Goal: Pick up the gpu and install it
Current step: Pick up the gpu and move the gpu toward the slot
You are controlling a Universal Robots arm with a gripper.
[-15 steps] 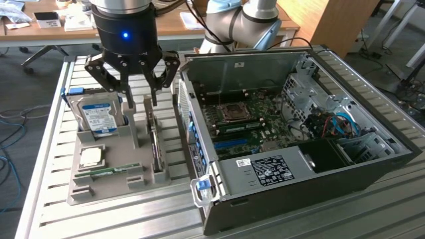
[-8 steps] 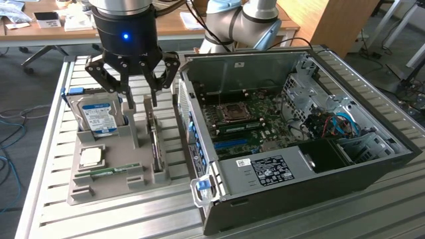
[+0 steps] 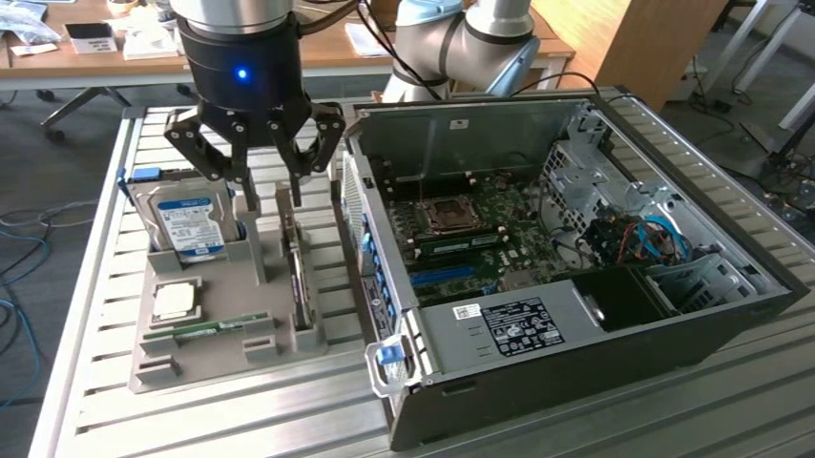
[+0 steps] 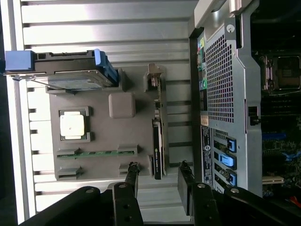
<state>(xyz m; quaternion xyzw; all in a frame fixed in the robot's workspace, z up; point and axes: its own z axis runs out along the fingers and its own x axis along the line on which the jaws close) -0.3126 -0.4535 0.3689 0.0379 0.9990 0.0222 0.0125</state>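
Observation:
The gpu point(image 3: 297, 277) is a thin dark card standing on its edge in a slot of the grey holder tray point(image 3: 217, 358), on the side nearest the computer case. In the wrist view the gpu point(image 4: 158, 141) runs lengthwise, with its metal bracket at the far end. My gripper point(image 3: 273, 198) hangs well above the tray over the gpu, open, with nothing between its fingers. From the wrist, the gripper point(image 4: 159, 168) straddles the line of the card, one dark fingertip on each side.
The tray also holds a silver hard drive point(image 3: 189, 224), a processor chip point(image 3: 175, 301) and a green memory stick point(image 3: 204, 329). The open computer case point(image 3: 713, 315) lies right beside the tray, its motherboard point(image 3: 478, 239) exposed. All stand on a slatted metal table point(image 3: 255, 420).

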